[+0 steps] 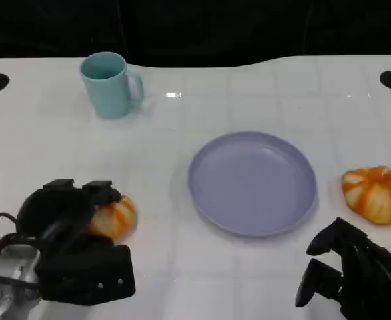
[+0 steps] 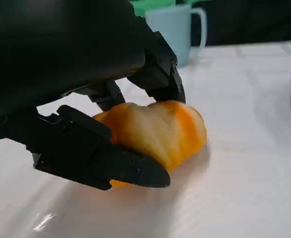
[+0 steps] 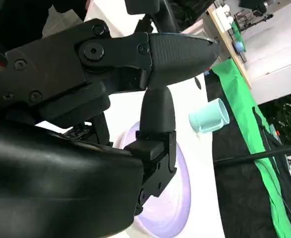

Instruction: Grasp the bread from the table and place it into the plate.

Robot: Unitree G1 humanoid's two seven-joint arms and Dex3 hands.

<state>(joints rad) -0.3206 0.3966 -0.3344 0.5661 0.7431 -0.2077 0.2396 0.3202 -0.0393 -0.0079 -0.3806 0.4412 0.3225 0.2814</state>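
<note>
While left hand [image 1: 72, 223] grips bread [image 2: 158, 131], loaf's long axis runs left-right toward plate [image 1: 251, 183]; right hand [image 1: 352, 270] holds nothing, fingers apart.

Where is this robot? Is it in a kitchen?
Probably not a kitchen; it looks more like a robot test room. The white table holds just a cup, a plate and bread, with green and black sheets hung behind.

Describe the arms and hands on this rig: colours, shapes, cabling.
Both hands are matte black with blocky segmented fingers. The left hand sits on a silver forearm with a black cable looping beside it. The right hand has a rounded black shell, screw heads, and a textured fingertip pad.
</note>
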